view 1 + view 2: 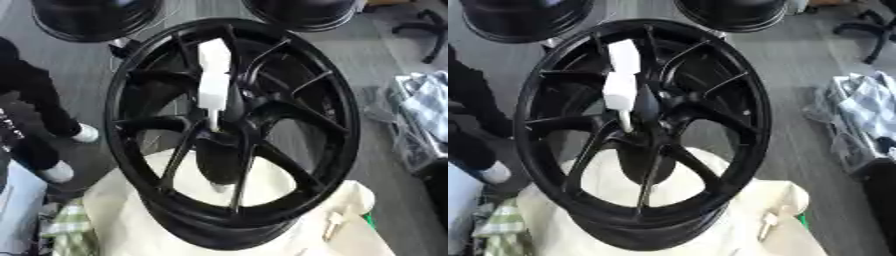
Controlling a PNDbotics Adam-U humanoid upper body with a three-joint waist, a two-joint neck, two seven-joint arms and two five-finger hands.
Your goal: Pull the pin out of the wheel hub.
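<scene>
The black wheel hub [232, 135] stood tilted on a cream cloth [289, 220] over the surface, its spoked face toward the camera. A white pin [213, 82] sat in the hub centre, its thin tip seated there and its thicker body rising toward twelve o'clock. Neither robot hand appeared in either view, so their state could not be told. A small cream peg [332, 223] lay on the cloth at five o'clock. Two further black rims [96, 17] lay on the floor at twelve o'clock.
</scene>
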